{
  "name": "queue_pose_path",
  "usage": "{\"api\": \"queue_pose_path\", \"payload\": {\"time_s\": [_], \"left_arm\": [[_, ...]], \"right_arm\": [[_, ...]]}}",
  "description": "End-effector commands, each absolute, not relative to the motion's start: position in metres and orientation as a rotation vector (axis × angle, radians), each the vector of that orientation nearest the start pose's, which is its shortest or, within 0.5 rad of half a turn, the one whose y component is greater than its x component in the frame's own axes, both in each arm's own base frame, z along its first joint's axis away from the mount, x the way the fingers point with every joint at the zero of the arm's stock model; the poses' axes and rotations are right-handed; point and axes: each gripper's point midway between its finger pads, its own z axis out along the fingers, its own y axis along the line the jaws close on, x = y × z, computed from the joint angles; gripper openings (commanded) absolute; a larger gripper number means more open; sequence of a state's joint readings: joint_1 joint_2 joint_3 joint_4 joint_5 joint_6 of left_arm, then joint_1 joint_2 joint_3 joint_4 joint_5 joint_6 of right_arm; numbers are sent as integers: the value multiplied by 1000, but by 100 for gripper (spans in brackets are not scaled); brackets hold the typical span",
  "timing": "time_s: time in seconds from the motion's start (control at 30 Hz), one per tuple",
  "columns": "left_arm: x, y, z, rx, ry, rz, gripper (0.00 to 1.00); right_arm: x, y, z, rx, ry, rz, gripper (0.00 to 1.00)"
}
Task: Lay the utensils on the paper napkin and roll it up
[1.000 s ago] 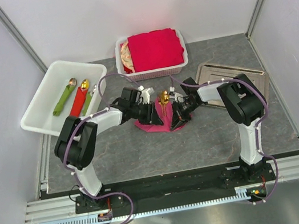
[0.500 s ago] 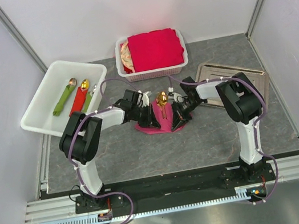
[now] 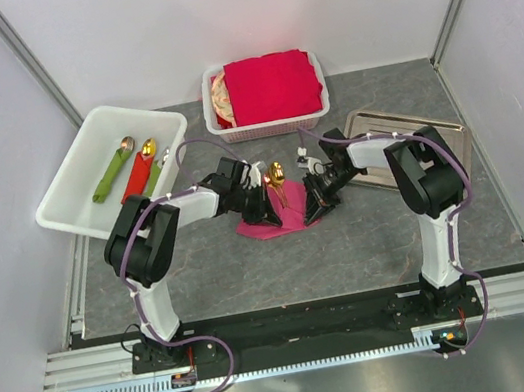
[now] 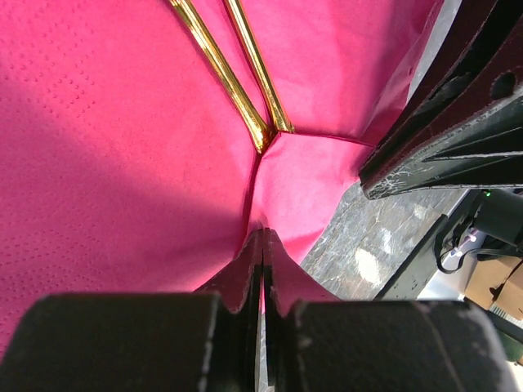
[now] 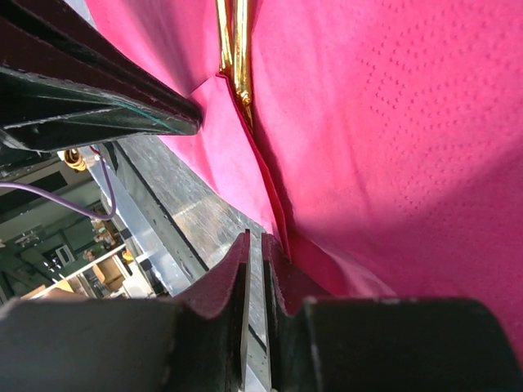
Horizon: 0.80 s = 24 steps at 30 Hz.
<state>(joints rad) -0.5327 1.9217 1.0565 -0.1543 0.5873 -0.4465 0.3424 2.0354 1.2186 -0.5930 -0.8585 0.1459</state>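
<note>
I see magenta napkin (image 4: 122, 163) creased around gold utensils (image 4: 227, 82); left gripper (image 4: 261, 237) pinches its fold, right gripper (image 5: 255, 241) barely parted alongside.

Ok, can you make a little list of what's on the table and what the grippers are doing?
napkin: pink, in the middle
utensils: gold, lying on the napkin
left gripper: shut on a napkin fold
right gripper: a crack open at the napkin's edge
bin: white, holds wrapped spoons
basket: holds red napkin stack
tray: metal, far right
</note>
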Motion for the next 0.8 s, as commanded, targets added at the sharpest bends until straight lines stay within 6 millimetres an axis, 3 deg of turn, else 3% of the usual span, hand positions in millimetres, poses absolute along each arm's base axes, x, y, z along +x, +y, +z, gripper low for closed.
{"api": "queue_pose_path", "payload": {"time_s": [0.0,0.23,0.57,0.67,0.77], "left_arm": [[278,-291,2,319,2782,-1028,2],[278,-289,0,327,2790,-1017,2],[278,-289,-2,333,2797,-1013,2],[278,-290,0,341,2793,-1018,2],[279,-292,0,354,2787,-1024,2]], "right_arm": [[278,239,27,-387,2875,1285,15],[272,217,0,-234,2982,1216,10],[254,190,-6,-142,3033,1203,9],[256,186,3,-136,3001,1235,8],[263,202,31,-187,2884,1367,8]]}}
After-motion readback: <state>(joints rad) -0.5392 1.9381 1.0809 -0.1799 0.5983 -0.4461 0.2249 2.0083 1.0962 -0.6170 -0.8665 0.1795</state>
